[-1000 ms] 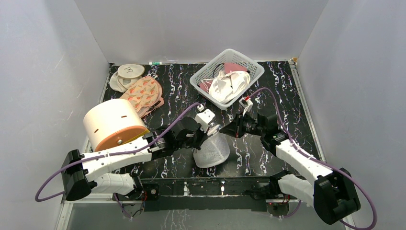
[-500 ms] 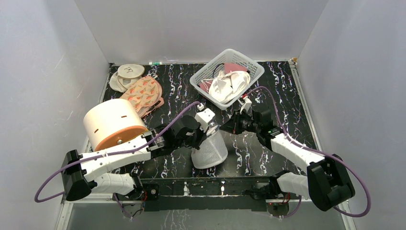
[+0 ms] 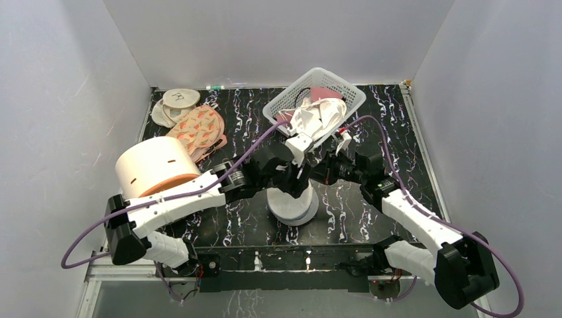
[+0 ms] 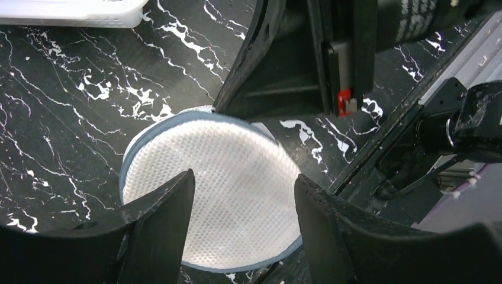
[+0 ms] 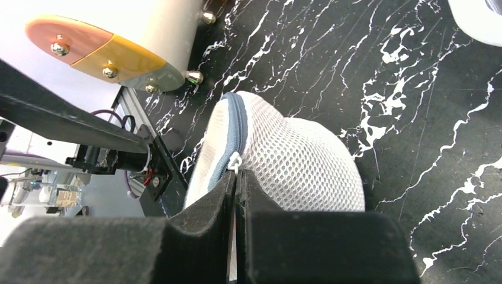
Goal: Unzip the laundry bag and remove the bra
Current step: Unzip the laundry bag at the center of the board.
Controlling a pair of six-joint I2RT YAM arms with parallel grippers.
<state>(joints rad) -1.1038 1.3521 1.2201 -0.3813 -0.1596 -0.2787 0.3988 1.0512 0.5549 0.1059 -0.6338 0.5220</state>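
Observation:
The laundry bag [image 3: 292,207] is a round white mesh case with a grey-blue rim zipper [image 5: 234,127], hanging from my right gripper above the black marbled table between both arms. My left gripper [image 3: 292,183] hovers just above it. In the left wrist view the left gripper [image 4: 243,183] is open, with the mesh dome [image 4: 219,177] showing in the gap between its fingers. My right gripper [image 3: 317,175] comes in from the right. Seen from the right wrist camera, the right gripper [image 5: 237,176] is shut on the small white zipper pull [image 5: 235,160]. The bra is hidden.
A white lattice basket [image 3: 351,88] holding white cloth stands at the back, just behind the grippers. A big cream cylinder with an orange base [image 3: 156,171] lies at the left beside the left arm. Peach floral pads [image 3: 199,129] and a cream round piece [image 3: 180,98] sit at the back left.
My left gripper has let go of the bag, opened, and swung right and up over it. The bag has settled from a tilted pose. The right gripper stays shut at the zipper.

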